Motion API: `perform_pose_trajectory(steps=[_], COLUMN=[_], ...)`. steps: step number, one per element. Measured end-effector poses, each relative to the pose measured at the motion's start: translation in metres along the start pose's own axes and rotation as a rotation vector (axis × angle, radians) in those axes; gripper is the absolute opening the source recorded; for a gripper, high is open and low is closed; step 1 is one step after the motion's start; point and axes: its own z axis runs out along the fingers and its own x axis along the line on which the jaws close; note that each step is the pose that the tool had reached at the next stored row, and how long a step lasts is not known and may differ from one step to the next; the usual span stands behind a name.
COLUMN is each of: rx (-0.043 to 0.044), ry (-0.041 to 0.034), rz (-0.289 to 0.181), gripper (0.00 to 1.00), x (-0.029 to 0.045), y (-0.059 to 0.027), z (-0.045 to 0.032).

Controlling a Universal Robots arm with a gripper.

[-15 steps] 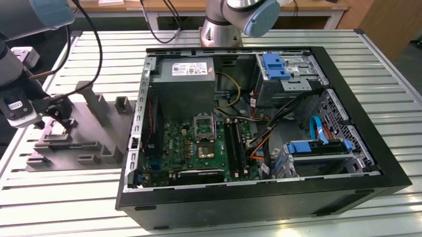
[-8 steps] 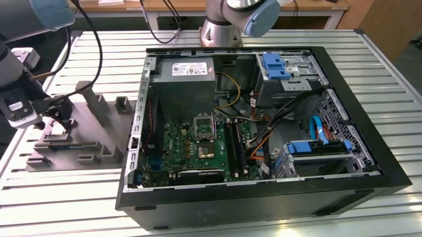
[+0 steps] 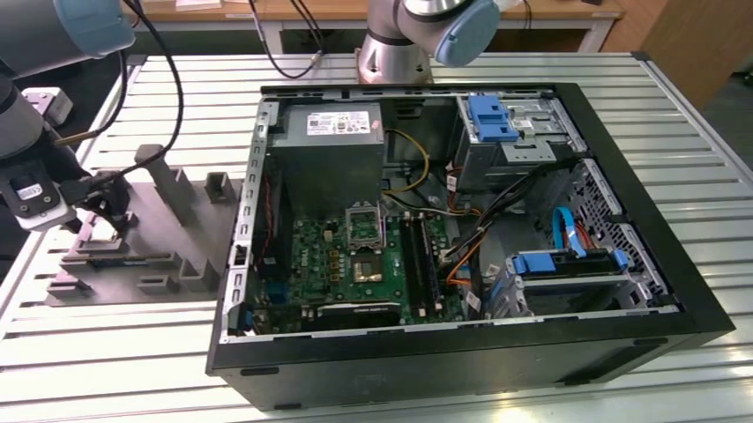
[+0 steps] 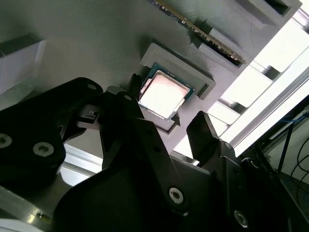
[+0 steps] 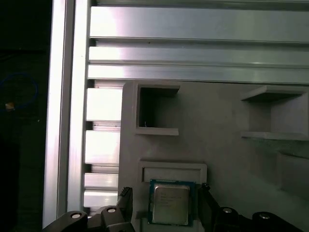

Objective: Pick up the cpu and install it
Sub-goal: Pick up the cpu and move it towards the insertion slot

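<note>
Grey matte moulded plastic tray (image 3: pixel 176 264) (upright posts, square pockets, crisp ribs) lies flat on the slatted aluminium tabletop (image 3: pixel 118 352). It is beside the open black PC case (image 3: pixel 471 357), on the exterior view's left.

cpu (image 5: pixel 169 202) lies flat in a shallow raised-rim seat of the tray. It is a small square with a pale silver-beige metal lid, rounded lid corners, a thin dark greenish rim and faint print on top. In the second wrist view the lid glares almost white.

gripper (image 5: pixel 165 208) is low over that seat. Black fingers (image 5: pixel 205 210) are apart, one on each side of the cpu, straddling it. The seat wall shows between one finger and the chip. The other finger is just beside the chip edge (contact can't be told).

Room for moving: the tray edge and the tabletop slot gaps run near the seat on one side. An open square pocket is just beyond it, and the posts are further off. In the exterior view the gripper is over the tray end away from the case, well apart from it.

Inside the case is a green motherboard (image 3: pixel 353 264) with a silver rectangular socket frame (image 3: pixel 365 225) on it. A grey power supply box (image 3: pixel 335 132) and loose cables (image 3: pixel 471 238) are close around the board.
</note>
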Motion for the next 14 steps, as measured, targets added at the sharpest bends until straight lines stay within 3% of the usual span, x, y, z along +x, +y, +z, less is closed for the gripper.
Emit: perform_pose_trajectory(steps=[14], rx=[0.0001], ry=[-0.0004], rz=[0.013], gripper=[0.65], x=[0.0], y=[-0.0004], z=[0.0072])
